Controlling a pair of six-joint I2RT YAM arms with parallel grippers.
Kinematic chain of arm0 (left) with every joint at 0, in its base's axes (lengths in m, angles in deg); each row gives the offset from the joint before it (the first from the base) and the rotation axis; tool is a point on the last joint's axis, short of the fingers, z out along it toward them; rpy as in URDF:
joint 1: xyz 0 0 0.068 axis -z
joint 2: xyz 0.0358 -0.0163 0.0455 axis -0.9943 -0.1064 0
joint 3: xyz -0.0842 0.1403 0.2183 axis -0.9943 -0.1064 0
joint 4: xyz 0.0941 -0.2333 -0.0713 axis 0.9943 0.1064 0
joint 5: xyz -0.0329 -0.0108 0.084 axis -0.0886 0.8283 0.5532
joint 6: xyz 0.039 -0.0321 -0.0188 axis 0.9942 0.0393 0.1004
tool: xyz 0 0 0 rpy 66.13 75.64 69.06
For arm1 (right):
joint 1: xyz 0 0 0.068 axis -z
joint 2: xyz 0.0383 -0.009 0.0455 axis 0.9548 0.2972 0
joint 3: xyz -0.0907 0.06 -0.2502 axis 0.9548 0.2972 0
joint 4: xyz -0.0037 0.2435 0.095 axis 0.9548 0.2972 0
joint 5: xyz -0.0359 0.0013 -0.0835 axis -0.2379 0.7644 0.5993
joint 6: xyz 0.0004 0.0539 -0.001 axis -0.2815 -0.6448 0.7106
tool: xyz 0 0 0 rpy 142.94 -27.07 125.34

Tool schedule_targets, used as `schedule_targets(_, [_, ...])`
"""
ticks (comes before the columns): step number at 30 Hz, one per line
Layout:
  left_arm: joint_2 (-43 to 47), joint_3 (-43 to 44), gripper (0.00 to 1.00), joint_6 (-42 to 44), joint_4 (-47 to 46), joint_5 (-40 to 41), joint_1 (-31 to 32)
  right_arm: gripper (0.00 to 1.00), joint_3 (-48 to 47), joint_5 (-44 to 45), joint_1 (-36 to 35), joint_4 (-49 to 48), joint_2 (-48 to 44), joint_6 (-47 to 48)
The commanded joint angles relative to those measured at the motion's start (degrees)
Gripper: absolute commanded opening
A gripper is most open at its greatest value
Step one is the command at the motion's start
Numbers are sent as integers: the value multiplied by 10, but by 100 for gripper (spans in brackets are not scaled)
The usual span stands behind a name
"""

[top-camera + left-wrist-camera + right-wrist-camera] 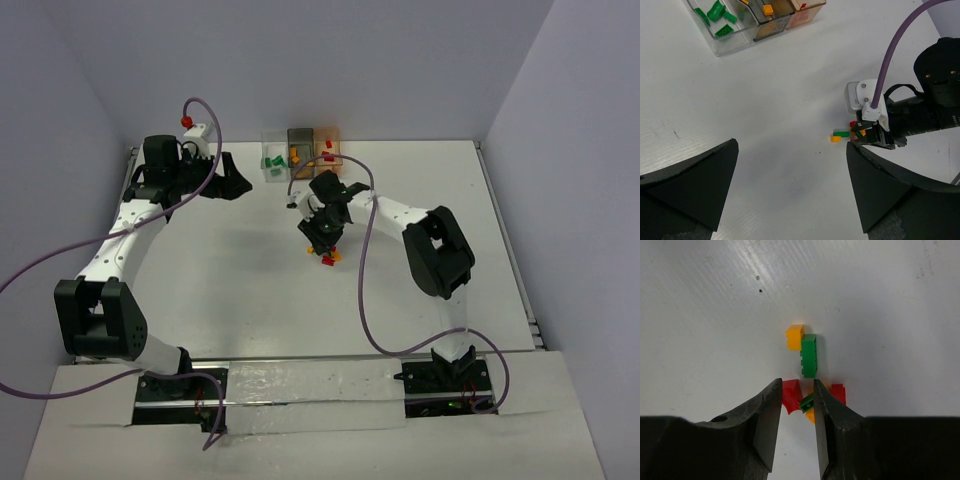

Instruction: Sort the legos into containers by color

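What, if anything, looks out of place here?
Nothing stands out. As far as shows, the clear box holds only green, the grey box orange-yellow and the orange box red. The mixed loose bricks under the right gripper are simply unsorted, lying in one small cluster.

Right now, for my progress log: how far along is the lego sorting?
Done: green legos in the clear box, orange ones in the smoky box, red ones in the orange-tinted box. In hand: right gripper straddles the loose cluster, grip unclear. Left: its red, green, orange bricks.
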Motion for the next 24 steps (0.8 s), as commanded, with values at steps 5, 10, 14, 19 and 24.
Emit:
schedule_targets(5, [10,27,99,4,2,-21,1,40,-51,39,-7,-28,38,-4])
schedule_targets(10, [8,30,99,5,5,-21,1,40,-55,48,-11,-26,50,4])
schedule_targets(14, [6,29,99,4,4,-19,1,29,-43,53,-16,-26,48,13])
schedule_targets(19, [8,19,98,-15,-11,-13,1,23,-22,49,-19,-26,35,22])
schedule_targets(24, [16,-4,94,-54,-41,-22,1,2,-14,43,-20,-26,4,19])
